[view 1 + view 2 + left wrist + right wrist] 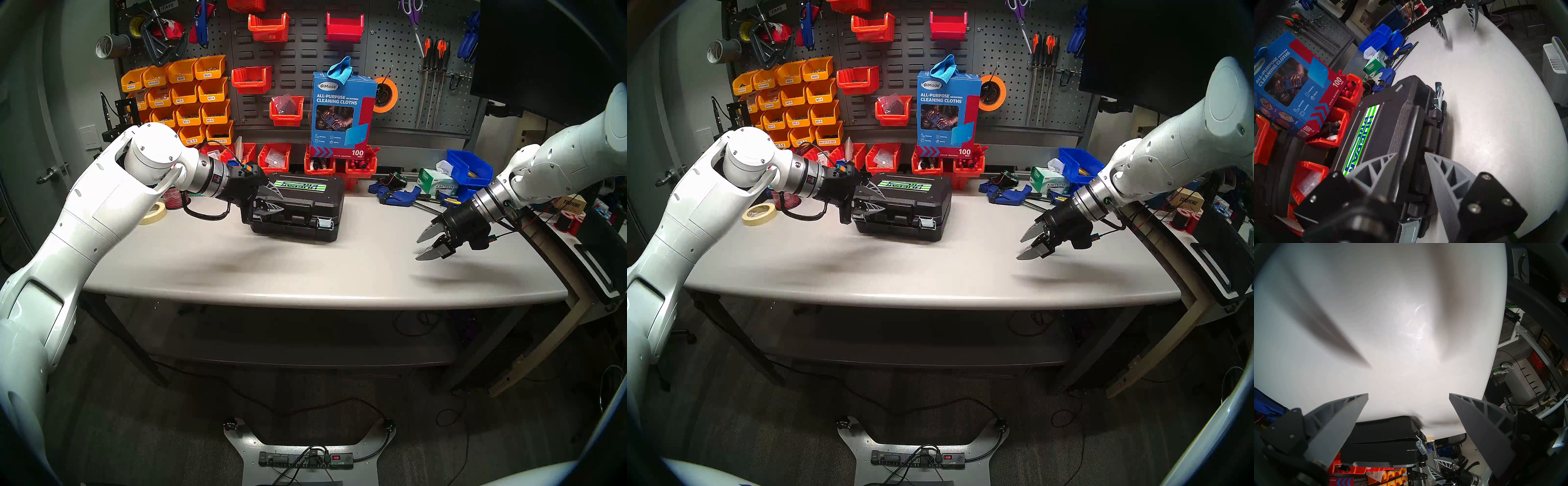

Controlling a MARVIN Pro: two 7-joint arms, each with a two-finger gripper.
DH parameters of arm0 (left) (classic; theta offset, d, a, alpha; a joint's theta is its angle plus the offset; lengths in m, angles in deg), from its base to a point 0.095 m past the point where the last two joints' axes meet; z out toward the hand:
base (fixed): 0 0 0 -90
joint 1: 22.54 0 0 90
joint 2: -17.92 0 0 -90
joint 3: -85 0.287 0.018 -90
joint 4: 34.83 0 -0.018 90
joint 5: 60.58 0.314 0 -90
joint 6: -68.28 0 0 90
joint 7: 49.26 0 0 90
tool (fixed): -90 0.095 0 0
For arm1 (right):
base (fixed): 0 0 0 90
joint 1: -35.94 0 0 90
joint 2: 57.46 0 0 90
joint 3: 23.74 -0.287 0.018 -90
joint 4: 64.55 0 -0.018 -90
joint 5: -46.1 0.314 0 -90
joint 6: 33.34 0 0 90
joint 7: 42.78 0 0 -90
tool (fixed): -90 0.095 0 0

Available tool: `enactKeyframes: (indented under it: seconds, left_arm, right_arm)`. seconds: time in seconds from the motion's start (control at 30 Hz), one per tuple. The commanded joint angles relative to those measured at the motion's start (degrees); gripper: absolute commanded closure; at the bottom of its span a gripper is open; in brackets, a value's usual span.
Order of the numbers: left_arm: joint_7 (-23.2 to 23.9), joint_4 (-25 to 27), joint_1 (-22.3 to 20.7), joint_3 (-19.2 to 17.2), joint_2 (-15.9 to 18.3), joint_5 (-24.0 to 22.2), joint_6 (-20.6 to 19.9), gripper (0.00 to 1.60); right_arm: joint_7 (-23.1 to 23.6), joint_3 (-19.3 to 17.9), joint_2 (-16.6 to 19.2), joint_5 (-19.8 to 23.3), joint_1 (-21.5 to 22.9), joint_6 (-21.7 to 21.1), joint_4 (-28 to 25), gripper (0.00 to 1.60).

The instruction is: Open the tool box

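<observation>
**Left gripper astride the front edge of the case, right gripper apart over bare table**

We see the black hard plastic tool box (302,207) with its green, white and blue label lying flat on the light grey tabletop (305,271), toward the back and left of centre, just in front of a row of red plastic bins (274,157). A tall blue cardboard box of cleaning cloths (342,112) stands on the bins behind it.

Our left gripper (269,200) reaches in from the left end of the tool box. In the left wrist view its grey ribbed fingers (1376,168) are spread, one over the lid beside the label and the other in front of the case by the black handle (1430,135); they straddle the front upper edge without visibly pressing on it. Both silver latches hang loose: the far latch (1438,95) swings away from the case, and the near latch (1410,227) lies under the gripper body. From the right wrist view a thin gap runs between lid and base.

Our right gripper (428,245) hovers above bare tabletop, well apart from the tool box, fingers spread and empty. A roll of beige masking tape (154,212) lies near the left arm.
</observation>
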Motion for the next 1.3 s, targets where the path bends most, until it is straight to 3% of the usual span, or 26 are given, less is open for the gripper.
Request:
enactKeyframes:
  seconds: [0.0, 0.4, 0.53, 0.73, 0.9, 0.93, 0.97, 1.27]
  left_arm:
    - [0.4, -2.3, -2.1, 0.4, -1.8, 0.5, 0.1, 0.72]
    - [0.7, -7.8, -3.4, 2.6, -5.0, 1.5, 1.5, 0.78]
    - [1.5, -8.3, -3.5, 3.1, -5.1, 1.6, 1.8, 0.74]
    - [3.3, -7.5, -3.2, 4.4, -4.5, 2.0, 1.2, 0.83]
    - [2.9, -7.2, -2.2, 5.5, -4.7, 2.9, 0.9, 1.00]
    - [2.7, -7.4, -2.1, 5.8, -5.0, 3.1, 0.5, 1.12]
    - [2.7, -7.5, -2.1, 5.9, -5.1, 3.1, 0.5, 1.57]
    - [1.2, -8.0, -2.5, 5.2, -6.2, 2.6, -1.0, 1.60]
  right_arm:
    - [0.1, 0.1, -0.1, -0.1, 0.7, -0.1, -0.1, 0.00]
    - [0.1, 0.1, -0.1, -0.1, 0.7, -0.1, -0.1, 0.00]
    - [0.1, 0.1, -0.1, -0.2, 0.7, -0.1, -0.1, 0.00]
    - [0.2, 0.1, -0.1, -0.2, 0.7, -0.1, -0.1, 0.00]
    - [0.2, 0.1, -0.1, -0.2, 0.7, -0.1, -0.1, 0.00]
    - [0.2, 0.1, -0.1, -0.2, 0.7, -0.1, -0.1, 0.00]
    - [0.2, 0.1, -0.1, -0.2, 0.7, -0.1, -0.1, 0.00]
    - [0.2, 0.1, -0.1, -0.2, 0.7, -0.1, -0.1, 0.00]
